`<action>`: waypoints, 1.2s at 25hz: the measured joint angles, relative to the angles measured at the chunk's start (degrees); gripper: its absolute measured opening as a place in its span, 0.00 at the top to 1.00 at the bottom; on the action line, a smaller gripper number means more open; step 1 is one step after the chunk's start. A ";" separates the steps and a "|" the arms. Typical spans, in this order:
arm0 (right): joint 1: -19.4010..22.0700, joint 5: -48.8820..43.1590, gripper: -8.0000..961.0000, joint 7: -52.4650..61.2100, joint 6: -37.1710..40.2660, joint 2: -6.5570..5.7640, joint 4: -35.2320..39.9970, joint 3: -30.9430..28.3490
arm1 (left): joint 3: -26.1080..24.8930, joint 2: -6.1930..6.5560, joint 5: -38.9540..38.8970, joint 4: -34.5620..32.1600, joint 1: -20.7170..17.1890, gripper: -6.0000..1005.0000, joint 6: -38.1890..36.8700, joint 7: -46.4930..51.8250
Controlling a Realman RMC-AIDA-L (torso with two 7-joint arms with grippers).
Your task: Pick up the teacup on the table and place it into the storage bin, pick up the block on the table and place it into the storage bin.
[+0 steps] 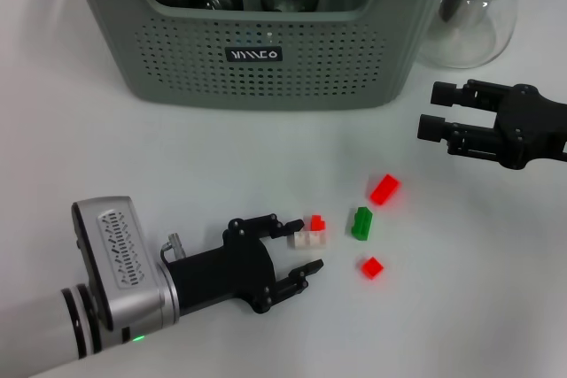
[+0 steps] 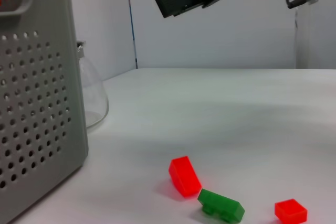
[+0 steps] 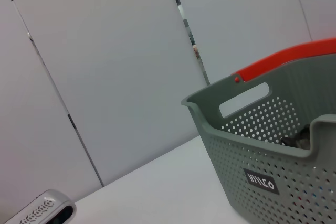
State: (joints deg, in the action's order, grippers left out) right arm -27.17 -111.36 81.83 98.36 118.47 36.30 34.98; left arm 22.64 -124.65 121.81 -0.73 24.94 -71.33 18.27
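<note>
1. storage bin (image 1: 266,59): stands at the far side of the table (image 1: 106,148), already holding dark glassware; no teacup remains on the surface that i can see.
2. my left gripper (image 1: 297,245): low on the table, jaws spread around the white block (image 1: 312,231), not yet pinching.
3. my right gripper (image 1: 434,111): hovers well apart from the blocks, jaws spread, holding nothing.
4. advice: centre the block between my left jaws, close squarely, lift clear of the green block (image 1: 361,223) just beside it.

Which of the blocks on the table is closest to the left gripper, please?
The white block with a red piece beside it, lying between the left gripper's open fingers; the others lie farther right.
</note>
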 joint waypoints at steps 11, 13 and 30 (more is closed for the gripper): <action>0.01 0.01 0.24 0.00 0.00 0.01 0.00 0.00 | -0.14 -0.10 -0.06 0.03 0.33 0.48 0.50 0.00; -0.01 0.02 0.24 0.00 0.01 0.01 0.00 0.00 | -0.05 -0.14 -0.10 0.03 0.51 0.48 0.56 0.00; 0.01 0.28 0.24 0.04 0.32 -0.11 0.00 0.00 | -0.28 0.41 -0.07 -3.79 -0.62 0.80 -4.11 6.85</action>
State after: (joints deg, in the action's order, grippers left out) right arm -27.16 -111.09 81.86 98.68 118.36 36.30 34.98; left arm 22.36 -124.24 121.74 -4.52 24.32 -75.44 25.13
